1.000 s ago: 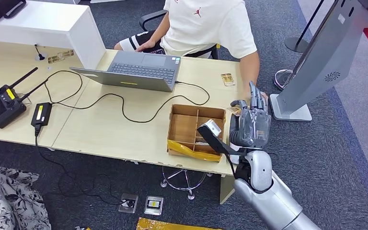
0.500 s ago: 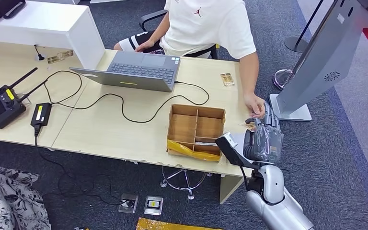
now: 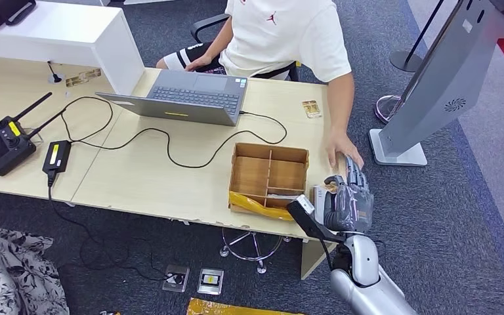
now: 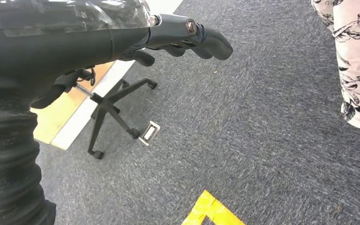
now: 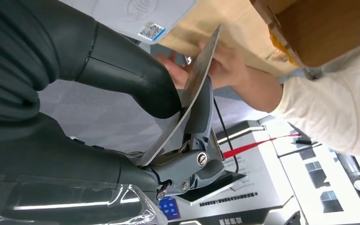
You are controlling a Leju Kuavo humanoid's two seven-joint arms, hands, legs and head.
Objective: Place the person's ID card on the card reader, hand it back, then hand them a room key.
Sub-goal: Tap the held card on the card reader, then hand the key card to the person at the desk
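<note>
My right hand [image 3: 348, 202] hovers over the desk's near right corner and pinches a thin grey card [image 5: 194, 89] between its thumb [image 5: 131, 75] and fingers [image 5: 199, 122]. The card stands edge-on in the right wrist view. A flat white device with a QR label [image 5: 145, 16], probably the card reader [image 3: 317, 194], lies on the desk just beside this hand. The person's hand [image 3: 342, 149] rests on the desk right beyond my fingertips. A small gold-printed card [image 3: 312, 108] lies farther back. My left hand [image 4: 122, 42] hangs over the carpet, holding nothing, fingers loosely extended.
A cardboard divider box [image 3: 268, 180] sits left of my right hand. A laptop [image 3: 187, 98] with a trailing cable is mid-desk, and a radio unit [image 3: 3, 141] is far left. A grey kiosk stand [image 3: 433, 85] rises on the right. A seated person in a white shirt [image 3: 282, 36] faces me.
My right hand has drawn back and down toward the desk's near right corner, still holding the card. The person's hand has shifted slightly left and settled on the desk.
</note>
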